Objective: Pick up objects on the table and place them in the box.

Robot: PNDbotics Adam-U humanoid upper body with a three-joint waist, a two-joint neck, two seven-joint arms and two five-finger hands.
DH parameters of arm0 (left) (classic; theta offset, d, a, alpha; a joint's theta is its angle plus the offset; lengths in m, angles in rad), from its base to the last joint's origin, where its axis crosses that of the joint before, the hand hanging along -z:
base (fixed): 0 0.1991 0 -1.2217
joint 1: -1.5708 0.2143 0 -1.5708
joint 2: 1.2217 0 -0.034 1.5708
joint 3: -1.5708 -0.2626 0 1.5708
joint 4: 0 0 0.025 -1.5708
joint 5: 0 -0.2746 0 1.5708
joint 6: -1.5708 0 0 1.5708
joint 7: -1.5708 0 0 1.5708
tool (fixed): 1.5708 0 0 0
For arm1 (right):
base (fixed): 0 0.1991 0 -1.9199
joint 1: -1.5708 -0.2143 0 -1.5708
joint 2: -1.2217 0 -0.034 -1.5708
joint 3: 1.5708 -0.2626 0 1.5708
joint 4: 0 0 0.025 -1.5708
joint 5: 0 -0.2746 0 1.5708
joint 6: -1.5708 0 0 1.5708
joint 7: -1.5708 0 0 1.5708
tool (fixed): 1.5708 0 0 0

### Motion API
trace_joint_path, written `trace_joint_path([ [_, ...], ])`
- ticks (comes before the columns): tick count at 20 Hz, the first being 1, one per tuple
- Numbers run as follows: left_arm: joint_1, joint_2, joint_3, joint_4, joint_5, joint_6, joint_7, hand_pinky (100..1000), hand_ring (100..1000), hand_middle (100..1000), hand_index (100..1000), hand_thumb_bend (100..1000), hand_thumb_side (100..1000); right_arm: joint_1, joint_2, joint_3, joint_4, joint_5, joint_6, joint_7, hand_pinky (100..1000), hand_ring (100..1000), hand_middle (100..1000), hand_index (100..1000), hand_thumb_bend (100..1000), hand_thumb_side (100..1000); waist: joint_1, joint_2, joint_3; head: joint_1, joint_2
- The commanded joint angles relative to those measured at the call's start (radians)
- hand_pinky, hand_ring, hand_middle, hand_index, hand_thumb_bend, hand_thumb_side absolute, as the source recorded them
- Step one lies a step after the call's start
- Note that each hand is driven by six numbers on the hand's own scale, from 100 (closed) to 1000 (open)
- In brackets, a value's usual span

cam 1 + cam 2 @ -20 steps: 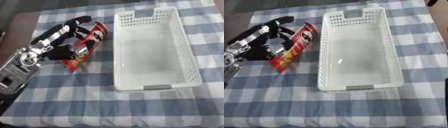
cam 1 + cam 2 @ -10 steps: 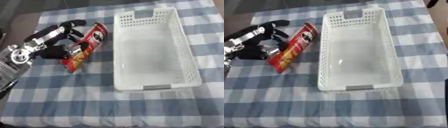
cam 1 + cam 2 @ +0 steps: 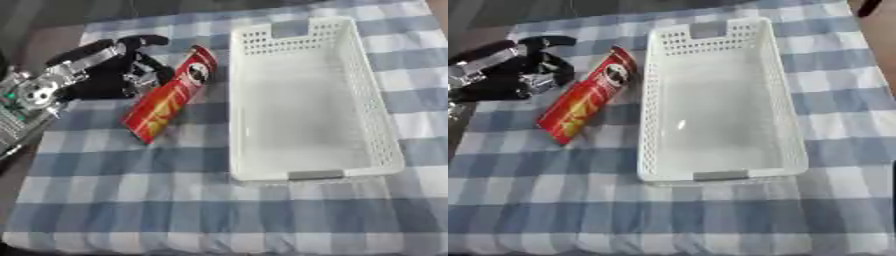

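Red cardboard tube (image 3: 170, 102) beside perforated white plastic box (image 3: 305, 95); left hand (image 3: 122, 70) released

The table (image 3: 175, 200) wears a blue and white checked cloth. A white basket (image 3: 302, 95) sits on it, and a red tube can (image 3: 171, 102) lies just beside it.

Hidden, cropped and blurred parts

The black and silver left hand (image 3: 122, 70) shows blurred, so I cannot tell whether it touches the red cylindrical crisp can (image 3: 168, 101); its arm runs off the left edge. The can's printed label is unreadable. The blue and white checked tablecloth (image 3: 667, 215) is cut off below.
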Motion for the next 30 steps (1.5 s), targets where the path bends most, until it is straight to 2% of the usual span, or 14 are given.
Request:
trace_joint_path([
  [1, -0.025, 0.058, -0.022, 0.007, 0.061, 0.036, 0.019, 731, 828, 1000, 989, 325, 647, -0.005, -0.003, 0.002, -0.013, -0.007, -0.001, 0.006, 370, 584, 688, 849, 100, 790, -0.002, -0.018, 0.0, 0.013, -0.003],
  [2, -0.033, 0.062, -0.031, 0.013, 0.077, 0.047, 0.028, 732, 829, 1000, 991, 292, 662, -0.005, -0.003, 0.002, -0.012, -0.007, -0.001, 0.007, 370, 584, 688, 848, 100, 789, -0.001, -0.019, 0.0, 0.014, -0.003],
  [9, -0.098, 0.059, -0.097, 0.063, 0.192, 0.133, 0.131, 723, 816, 1000, 986, 313, 669, 0.006, -0.002, 0.004, -0.012, -0.008, 0.003, 0.013, 369, 584, 688, 850, 100, 791, 0.008, -0.028, 0.002, 0.023, -0.003],
  [15, -0.14, 0.036, -0.141, 0.102, 0.211, 0.16, 0.18, 724, 811, 995, 980, 317, 669, 0.011, -0.001, 0.004, -0.013, -0.01, 0.005, 0.017, 370, 584, 688, 851, 100, 790, 0.013, -0.033, 0.001, 0.024, -0.003],
  [20, -0.156, 0.044, -0.166, 0.097, 0.185, 0.156, 0.122, 754, 834, 1000, 998, 324, 706, 0.013, -0.001, 0.004, -0.014, -0.011, 0.007, 0.019, 369, 584, 688, 851, 100, 789, 0.018, -0.036, 0.001, 0.022, -0.003],
  [25, -0.155, 0.066, -0.172, 0.094, 0.126, 0.143, 0.019, 795, 860, 1000, 1000, 383, 695, 0.015, -0.002, 0.005, -0.015, -0.012, 0.008, 0.021, 370, 584, 689, 851, 100, 789, 0.022, -0.039, 0.003, 0.021, -0.003],
  [30, -0.158, 0.077, -0.178, 0.102, 0.063, 0.122, -0.047, 807, 865, 1000, 1000, 386, 705, 0.017, -0.001, 0.006, -0.015, -0.013, 0.01, 0.024, 370, 584, 689, 851, 100, 789, 0.026, -0.042, 0.003, 0.02, -0.003],
])
